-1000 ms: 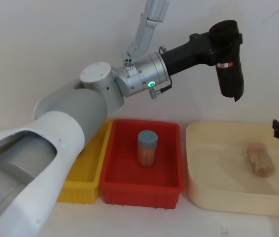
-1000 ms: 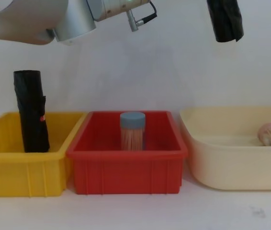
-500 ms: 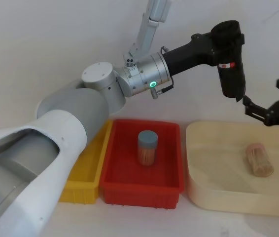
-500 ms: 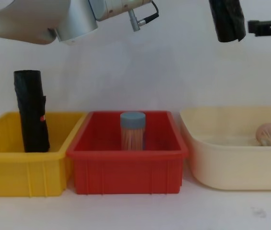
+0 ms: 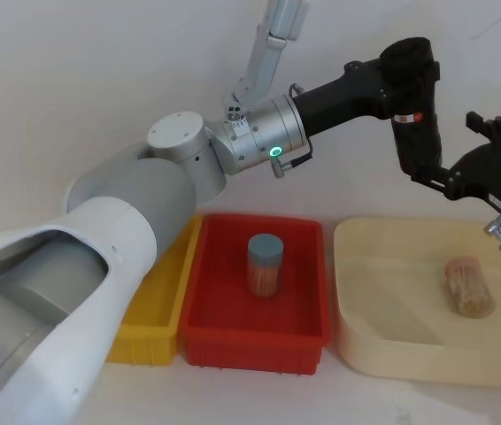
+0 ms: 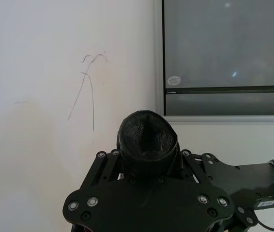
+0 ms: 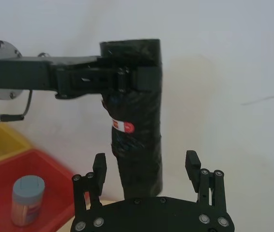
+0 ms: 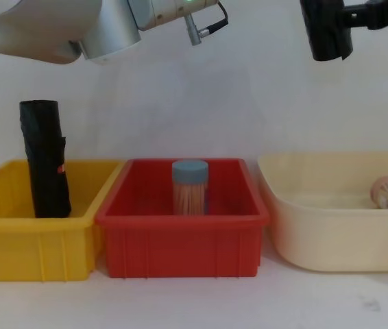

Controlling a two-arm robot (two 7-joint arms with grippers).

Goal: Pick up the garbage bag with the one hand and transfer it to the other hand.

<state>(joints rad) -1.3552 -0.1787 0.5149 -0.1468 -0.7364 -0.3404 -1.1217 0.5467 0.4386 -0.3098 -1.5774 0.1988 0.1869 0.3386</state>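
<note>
The black two-finger left gripper (image 5: 407,64), green-lit at its wrist, is clamped on the top of the tall black crinkly garbage bag (image 5: 417,137), which hangs upright in the air. The black right gripper (image 7: 145,164) has its fingers wide apart on both sides of the bag's lower part, not touching it. Well below the grippers, a red plastic bin (image 5: 255,341) holds a blue-lidded jar of sticks (image 5: 264,264). A yellow plastic bin (image 8: 29,247) holds a second black roll (image 8: 43,157), and a cream tub (image 5: 410,354) holds a lying jar (image 5: 468,285). They stand on a white table (image 8: 180,301) before a white wall (image 8: 180,103).

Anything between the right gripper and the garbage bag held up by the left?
Nothing visible. The right gripper, fingers open, faces the lower end of the garbage bag, which the left gripper holds aloft.
</note>
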